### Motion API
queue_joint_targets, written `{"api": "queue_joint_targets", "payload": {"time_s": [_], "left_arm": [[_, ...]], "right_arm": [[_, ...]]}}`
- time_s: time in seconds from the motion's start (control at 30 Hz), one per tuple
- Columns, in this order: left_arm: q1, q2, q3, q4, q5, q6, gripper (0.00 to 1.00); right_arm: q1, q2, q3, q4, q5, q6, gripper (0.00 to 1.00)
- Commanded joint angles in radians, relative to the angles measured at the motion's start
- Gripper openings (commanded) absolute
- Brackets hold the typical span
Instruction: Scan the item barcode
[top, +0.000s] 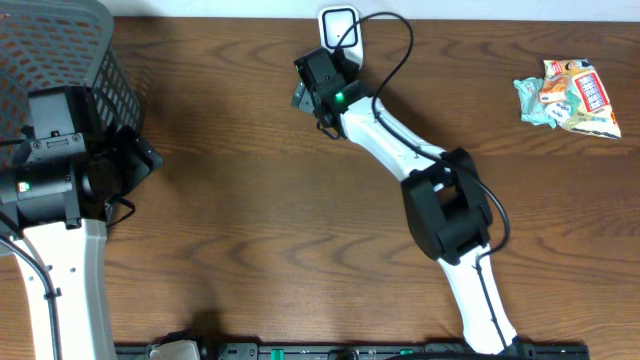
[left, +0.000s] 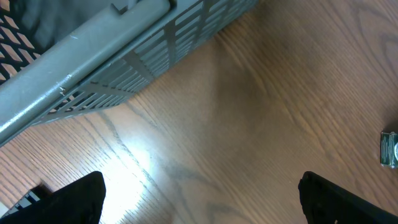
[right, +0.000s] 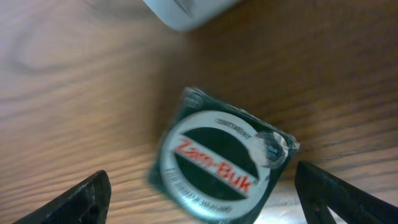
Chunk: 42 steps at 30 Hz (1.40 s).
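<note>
The item (right: 221, 165) is a dark green square pack with a round Zam-Buk tin face. It lies face up and blurred on the wood, between the wide-apart fingers of my right gripper (right: 202, 208); neither finger touches it. Overhead, this open gripper (top: 312, 92) hovers just below the white scanner (top: 340, 28), with the item (top: 299, 99) poking out at its left. The scanner's (right: 186, 12) edge shows at the top of the right wrist view. My left gripper (left: 202, 205) is open over bare wood beside the basket (left: 93, 56), holding nothing.
A grey mesh basket (top: 60, 50) fills the far left corner, close to the left arm (top: 60, 160). A colourful snack bag (top: 568, 97) lies at the far right. A small shiny object (left: 388, 149) shows at the right edge of the left wrist view.
</note>
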Motion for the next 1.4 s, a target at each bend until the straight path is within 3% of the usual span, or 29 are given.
{"api": "queue_joint_targets", "payload": {"time_s": [0.0,0.3,0.73,0.93,1.1,1.33,1.37], "left_arm": [[0.003,0.000,0.002,-0.001,-0.003,-0.009,0.97],[0.003,0.000,0.002,-0.001,-0.003,-0.009,0.98],[0.003,0.000,0.002,-0.001,-0.003,-0.009,0.98],[0.003,0.000,0.002,-0.001,-0.003,-0.009,0.98],[0.003,0.000,0.002,-0.001,-0.003,-0.009,0.98],[0.003,0.000,0.002,-0.001,-0.003,-0.009,0.97],[0.003,0.000,0.002,-0.001,-0.003,-0.009,0.98]], "right_arm": [[0.006,0.061,-0.002,0.006,0.034,0.011,0.85],[0.006,0.067,-0.002,-0.018,0.034,-0.068,0.58],[0.006,-0.058,-0.002,-0.216,0.033,-0.121,0.52],[0.006,-0.129,-0.002,-0.386,0.022,-0.135,0.48],[0.005,-0.163,-0.002,-0.495,0.007,-0.201,0.54],[-0.010,-0.186,-0.002,-0.515,-0.008,-0.332,0.59],[-0.011,-0.186,-0.002,-0.516,-0.008,-0.347,0.67]]}}
